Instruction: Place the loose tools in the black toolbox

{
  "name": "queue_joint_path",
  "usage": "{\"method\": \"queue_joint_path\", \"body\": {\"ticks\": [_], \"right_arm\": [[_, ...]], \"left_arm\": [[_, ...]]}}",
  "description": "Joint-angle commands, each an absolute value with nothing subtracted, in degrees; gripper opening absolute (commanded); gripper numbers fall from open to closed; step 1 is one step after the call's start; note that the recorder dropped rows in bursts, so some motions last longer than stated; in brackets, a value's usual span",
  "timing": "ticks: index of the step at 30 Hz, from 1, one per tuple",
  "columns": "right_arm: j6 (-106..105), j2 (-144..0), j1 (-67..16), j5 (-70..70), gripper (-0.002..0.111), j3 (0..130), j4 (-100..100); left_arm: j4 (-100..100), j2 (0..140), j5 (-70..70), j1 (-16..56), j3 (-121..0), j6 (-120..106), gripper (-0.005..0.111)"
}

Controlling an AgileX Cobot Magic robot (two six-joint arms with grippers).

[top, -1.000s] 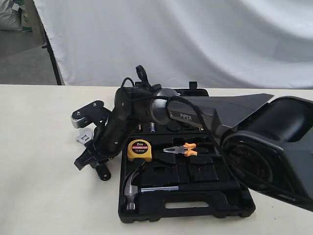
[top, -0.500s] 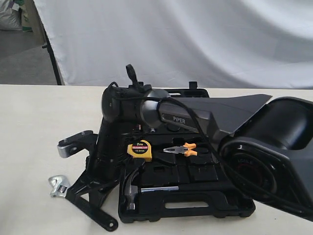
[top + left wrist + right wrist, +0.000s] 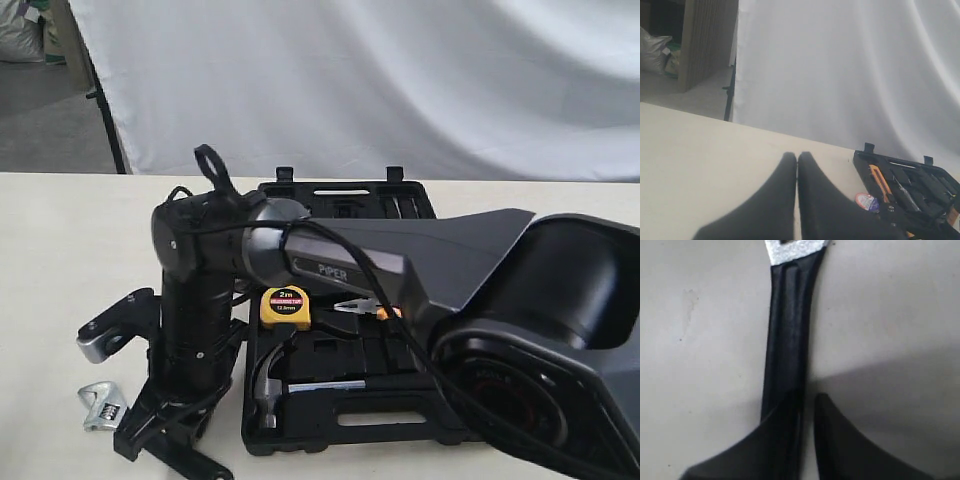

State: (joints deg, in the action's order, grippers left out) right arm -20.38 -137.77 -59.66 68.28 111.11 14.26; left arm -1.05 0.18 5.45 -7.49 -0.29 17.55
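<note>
The adjustable wrench [image 3: 100,405] is seen low on the bench [image 3: 60,250], at 8 o'clock of the black toolbox [image 3: 330,438]. Its long axis runs from 10 to 4 o'clock, the silver head toward 10. Its handle is right at the narrowed right pincer [image 3: 807,405]. The left pincer [image 3: 797,165] is pressed together, nothing held.

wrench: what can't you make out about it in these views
- Head: in the right wrist view, the wrench is cut off by the frame edge at its silver head.
- Grip: in the same view, the black handle blends into the right pincer, so held or not is unclear.
- Handle: in the exterior view, hidden behind that pincer.
- Left wrist view: the wrench is out of frame.
</note>
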Motion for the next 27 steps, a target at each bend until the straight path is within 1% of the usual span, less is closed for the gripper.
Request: {"method": "queue_joint_path", "body": {"ticks": [1,2,4,6,11,17,23,27], "right_arm": [[-18.3,-138.5,-61.5,69.3,0.044,110.5,7.1],[-18.3,-138.5,-61.5,69.3,0.051,110.5,7.4],[-18.4,-138.3,-61.5,69.3,0.06,110.6,7.7],[-19.4,-137.7,-61.5,69.3,0.065,110.6,7.7],[-21.8,-134.5,-61.4,65.7,0.065,110.6,8.6],[-22.0,-131.5,-61.4,56.5,0.065,110.6,9.8],[-34.1,-133.7,-62.4,51.7,0.065,110.6,21.6],[-35.6,-136.1,-63.4,48.5,0.065,110.6,22.9]], "left_arm": [[-1.3,0.0,5.0,-8.9,-0.4,17.8,0.001],[-1.3,0.0,5.0,-8.9,-0.4,17.8,0.001],[-1.3,0.0,5.0,-8.9,-0.4,17.8,0.001],[-1.3,0.0,5.0,-8.9,-0.4,17.8,0.001],[-1.3,0.0,5.0,-8.9,-0.4,17.8,0.001],[-1.3,0.0,5.0,-8.9,-0.4,17.8,0.001],[-1.3,0.0,5.0,-8.9,-0.4,17.8,0.001],[-1.3,0.0,5.0,-8.9,-0.4,17.8,0.001]]}}
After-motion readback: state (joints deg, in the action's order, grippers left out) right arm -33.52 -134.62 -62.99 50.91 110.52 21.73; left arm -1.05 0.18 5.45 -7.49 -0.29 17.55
